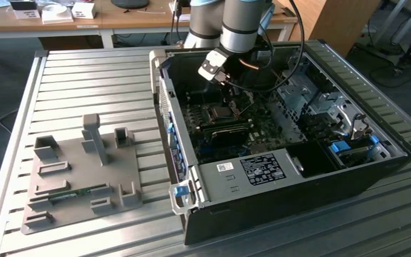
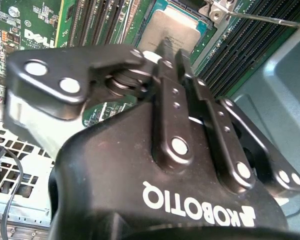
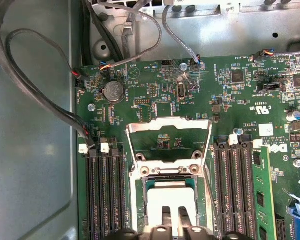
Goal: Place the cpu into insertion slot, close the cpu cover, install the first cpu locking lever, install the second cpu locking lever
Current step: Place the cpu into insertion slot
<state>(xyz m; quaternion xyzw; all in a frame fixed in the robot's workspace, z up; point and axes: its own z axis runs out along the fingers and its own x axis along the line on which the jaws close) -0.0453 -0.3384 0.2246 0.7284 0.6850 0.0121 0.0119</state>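
In the first wrist view the cpu (image 3: pixel 170 189), a pale silvery square, lies flat inside the insertion slot (image 3: pixel 138 196). The cpu cover (image 3: pixel 170 123) stands swung up and open behind the slot. My gripper (image 3: pixel 171 221) hovers just over the cpu's near edge, fingers drawn together with only a thin gap and nothing between them. The second wrist view shows the same closed fingers (image 2: pixel 166 90) pointing at the cpu (image 2: pixel 172 27). In the exterior view the gripper (image 1: pixel 228 93) hangs inside the grey case, right above the slot (image 1: pixel 220 111).
Black memory slots (image 3: pixel 102 195) flank the socket on both sides. A thin metal lever (image 2: pixel 262 19) runs past the socket corner. Cables (image 3: pixel 35 95) trail along the case wall. A grey fixture plate (image 1: pixel 77 176) lies outside the case on the exterior view's left.
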